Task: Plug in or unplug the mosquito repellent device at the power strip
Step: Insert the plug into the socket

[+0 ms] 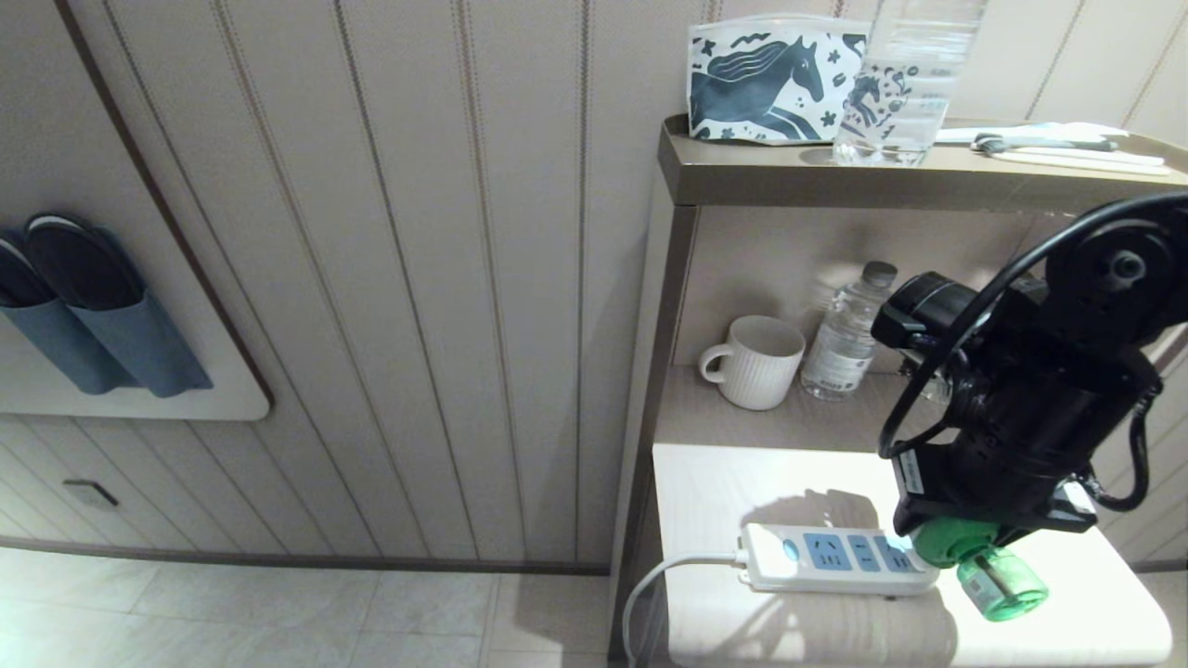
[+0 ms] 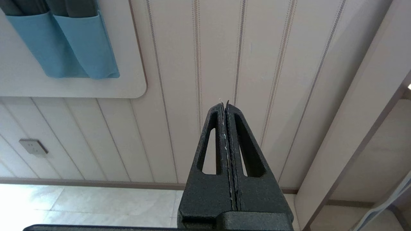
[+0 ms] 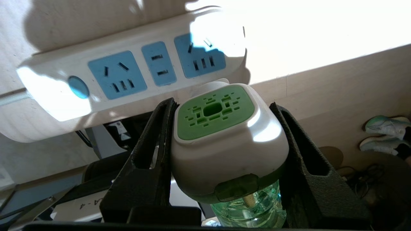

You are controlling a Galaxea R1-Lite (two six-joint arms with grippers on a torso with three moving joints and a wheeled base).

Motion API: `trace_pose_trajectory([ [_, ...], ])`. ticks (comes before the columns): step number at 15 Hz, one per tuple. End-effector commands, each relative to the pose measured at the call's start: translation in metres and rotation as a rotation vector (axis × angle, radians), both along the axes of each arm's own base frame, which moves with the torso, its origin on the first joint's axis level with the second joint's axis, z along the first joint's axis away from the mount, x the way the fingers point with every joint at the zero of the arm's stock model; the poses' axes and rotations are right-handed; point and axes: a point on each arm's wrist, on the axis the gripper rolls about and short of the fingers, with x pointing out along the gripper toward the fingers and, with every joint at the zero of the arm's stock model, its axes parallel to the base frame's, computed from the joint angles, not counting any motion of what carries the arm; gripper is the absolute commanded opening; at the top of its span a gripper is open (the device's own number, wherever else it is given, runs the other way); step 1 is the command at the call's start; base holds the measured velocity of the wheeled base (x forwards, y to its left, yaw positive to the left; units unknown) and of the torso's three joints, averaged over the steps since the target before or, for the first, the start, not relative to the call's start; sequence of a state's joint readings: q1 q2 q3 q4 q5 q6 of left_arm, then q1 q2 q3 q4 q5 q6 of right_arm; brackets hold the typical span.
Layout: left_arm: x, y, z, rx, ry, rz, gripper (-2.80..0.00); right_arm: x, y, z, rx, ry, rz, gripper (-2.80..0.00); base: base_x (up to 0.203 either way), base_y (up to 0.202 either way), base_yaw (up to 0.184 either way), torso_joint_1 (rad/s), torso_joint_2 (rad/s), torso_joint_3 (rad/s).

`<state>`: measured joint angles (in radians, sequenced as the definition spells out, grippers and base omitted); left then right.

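The power strip [image 1: 835, 557] [image 3: 128, 73] lies flat on the white lower tabletop [image 1: 705, 492], with all three blue socket panels bare. My right gripper [image 1: 965, 543] [image 3: 223, 104] is shut on the mosquito repellent device [image 1: 988, 568] [image 3: 224, 141], one finger on each white side. The device hangs tilted just off the strip's right end, its green bottle pointing out toward the table's front. Its prongs are hidden. My left gripper [image 2: 225, 106] is shut on nothing and faces the panelled wall, out of the head view.
On the shelf behind the strip stand a white mug [image 1: 754, 362] and a water bottle [image 1: 845, 334]. On the top shelf are a horse-print pouch [image 1: 770, 79] and a clear bottle [image 1: 905, 83]. The strip's cord [image 1: 650, 584] drops off the table's left edge. Slippers hang in blue pockets [image 1: 83, 315].
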<state>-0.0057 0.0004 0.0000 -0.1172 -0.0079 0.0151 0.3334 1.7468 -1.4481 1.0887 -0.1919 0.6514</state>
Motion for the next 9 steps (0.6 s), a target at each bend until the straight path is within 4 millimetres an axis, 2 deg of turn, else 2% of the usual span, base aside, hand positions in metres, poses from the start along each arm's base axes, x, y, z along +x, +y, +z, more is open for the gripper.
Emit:
trace_pose_trajectory([
  [1,0.0,0.0,0.0001,0.0,-0.001,0.0,-2.8,-0.0024,-0.0013,-0.0019,-0.003,0.015,-0.007,-2.8,0.0,0.0,0.0,0.0,0.0,0.0],
  [6,0.0,0.0,0.0001,0.0,-0.001,0.0,-2.8,0.0012,0.0003,-0.0099,-0.009,0.04,-0.009,-2.8,0.0,0.0,0.0,0.0,0.0,0.0],
  [9,0.0,0.0,0.0001,0.0,-0.001,0.0,-2.8,0.0055,0.0017,-0.0062,-0.005,0.019,-0.01,-2.8,0.0,0.0,0.0,0.0,0.0,0.0],
])
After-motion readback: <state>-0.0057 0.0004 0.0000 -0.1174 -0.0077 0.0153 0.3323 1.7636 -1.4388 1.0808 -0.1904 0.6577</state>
